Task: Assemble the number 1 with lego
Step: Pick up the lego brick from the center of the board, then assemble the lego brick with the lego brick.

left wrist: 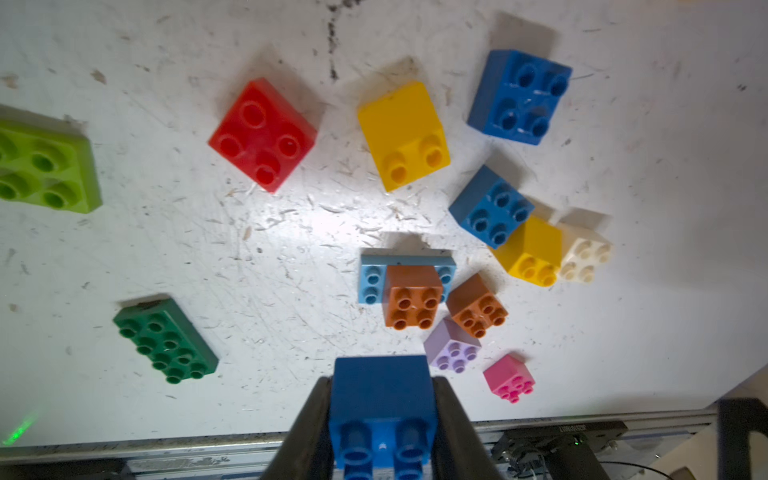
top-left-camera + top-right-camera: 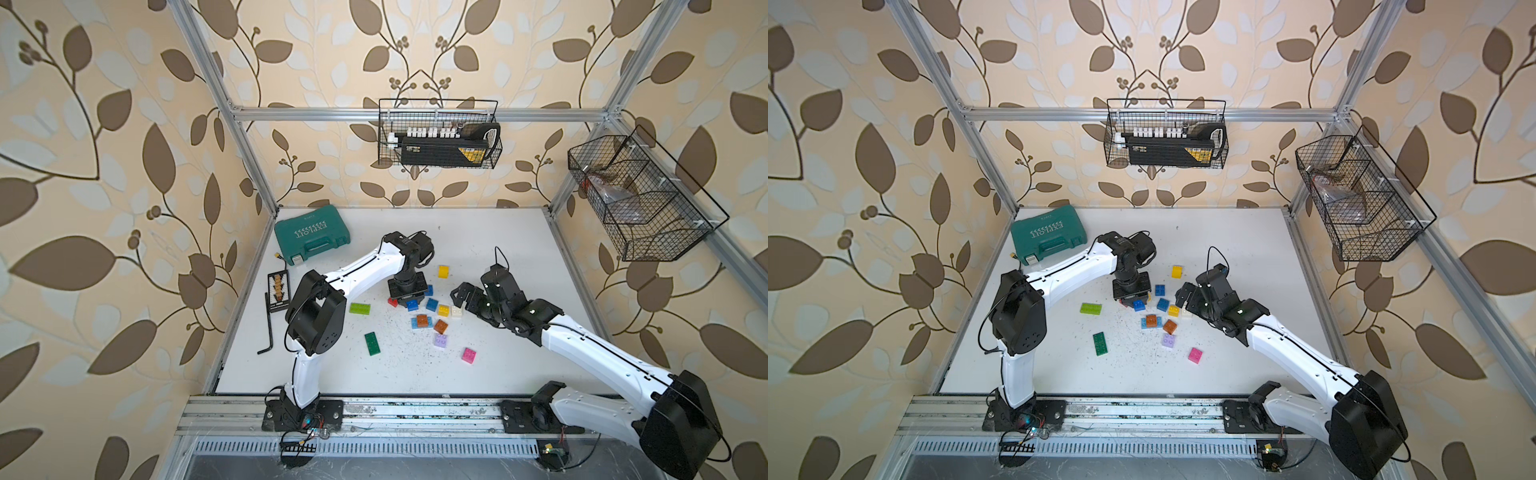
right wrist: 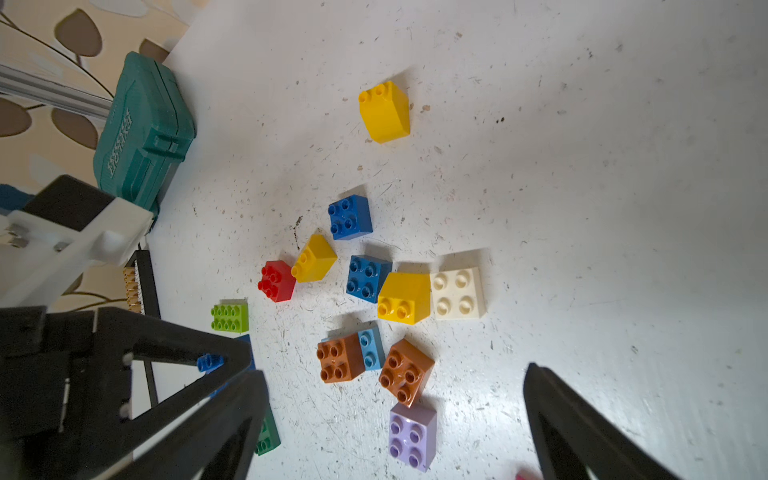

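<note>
The task is judged to be at an early stage: no shape of a 1 can be seen anywhere on the white scuffed surface [image 2: 498,249].

Only 1 join is visible, a brown square studded brick [image 1: 411,299] pressed onto a light-blue oblong studded plate [image 1: 370,278]. This joined pair is taken as the landmark.

- **Left end effector [image 1: 382,382]:** it is closed on a dark-blue square plastic brick [image 1: 382,401], clamped by its 2 side faces. The brick appears to be raised off the surface, near the joined pair.
- **Right end effector [image 3: 390,368]:** its fingers are spread wide with nothing between them, and it is held to the right of the joined pair.

12 further bricks are seen lying loose and unconnected.

- **Just beside the pair:** a second brown square brick [image 1: 478,307] is found here, with a lilac square brick [image 1: 453,349] next to it.
- **Near the pair:** a dark-blue square brick [image 1: 490,212], a yellow sloped brick [image 1: 528,249] and a cream square brick [image 1: 584,253] are bunched together.
- **Farther from the pair:**
  - a red square brick [image 1: 262,133]
  - another yellow sloped brick [image 1: 403,133]
  - another dark-blue brick [image 1: 519,97]
  - a pink square brick [image 1: 509,378]
- **Well apart from the pair:**
  - a lime-green oblong plate [image 1: 45,166]
  - a dark-green oblong plate [image 1: 166,338]
  - a lone yellow brick [image 2: 444,272]

Nearly all of the stacking is therefore judged to be left.
</note>
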Controlling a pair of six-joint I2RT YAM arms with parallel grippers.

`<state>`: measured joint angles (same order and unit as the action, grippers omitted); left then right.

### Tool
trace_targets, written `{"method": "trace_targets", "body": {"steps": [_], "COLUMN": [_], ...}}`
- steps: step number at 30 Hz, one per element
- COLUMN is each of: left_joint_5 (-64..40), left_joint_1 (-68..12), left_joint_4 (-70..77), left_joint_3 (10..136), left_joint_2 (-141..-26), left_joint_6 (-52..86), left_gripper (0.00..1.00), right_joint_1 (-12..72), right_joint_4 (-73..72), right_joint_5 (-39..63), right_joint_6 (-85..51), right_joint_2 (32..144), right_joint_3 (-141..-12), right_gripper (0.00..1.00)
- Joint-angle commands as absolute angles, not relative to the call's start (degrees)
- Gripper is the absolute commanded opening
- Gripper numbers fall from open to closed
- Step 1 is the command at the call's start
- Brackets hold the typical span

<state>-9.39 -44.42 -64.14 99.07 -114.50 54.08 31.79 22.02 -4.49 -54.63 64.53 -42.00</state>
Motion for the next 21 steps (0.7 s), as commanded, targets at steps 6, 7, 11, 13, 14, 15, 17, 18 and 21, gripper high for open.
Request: {"method": "trace_targets", "body": {"steps": [6, 7, 11, 13, 14, 15, 17, 18, 21], "left_joint_5": [-11.3, -11.3, -12.0, -12.0, -12.0, -12.1, -12.0, -12.0, -11.8], "left_joint_1": [-47.2, -47.4, -47.9, -48.1, -48.2, -48.3, -48.3, -48.3, -48.4], "left_joint_4": [-67.2, -66.9, -65.2, -64.9, -65.0, -65.1, -65.6, -65.9, -66.0], "left_joint_3": [103.6, 103.4, 102.1, 102.0, 102.1, 102.1, 102.0, 101.9, 101.1], "left_joint_2": [-120.2, -120.4, -120.7, -121.0, -121.2, -121.5, -121.9, -121.9, -122.0], "left_joint_6": [55.9, 56.0, 56.3, 56.0, 55.9, 55.8, 55.6, 55.5, 55.3], "left_gripper": [0.18, 0.18, 0.18, 0.18, 0.18, 0.18, 0.18, 0.18, 0.18], "right_joint_1": [31.0, 31.0, 30.8, 30.6, 30.6, 30.5, 30.4, 30.4, 30.2], "right_joint_4": [21.8, 21.7, 21.2, 21.1, 21.1, 21.1, 21.2, 21.1, 20.9], "right_joint_5": [-4.1, -3.9, -3.2, -3.0, -2.7, -2.6, -2.5, -2.5, -2.3], "right_joint_6": [-55.2, -55.1, -55.1, -55.0, -55.0, -55.0, -55.0, -55.0, -55.0], "right_joint_2": [64.0, 64.0, 64.3, 64.5, 64.6, 64.6, 64.6, 64.6, 64.6], "right_joint_3": [-41.2, -41.2, -41.1, -41.2, -41.2, -41.2, -41.2, -41.1, -41.0], "right_gripper": [0.99, 0.99, 0.99, 0.99, 0.99, 0.99, 1.0, 0.99, 0.99]}}
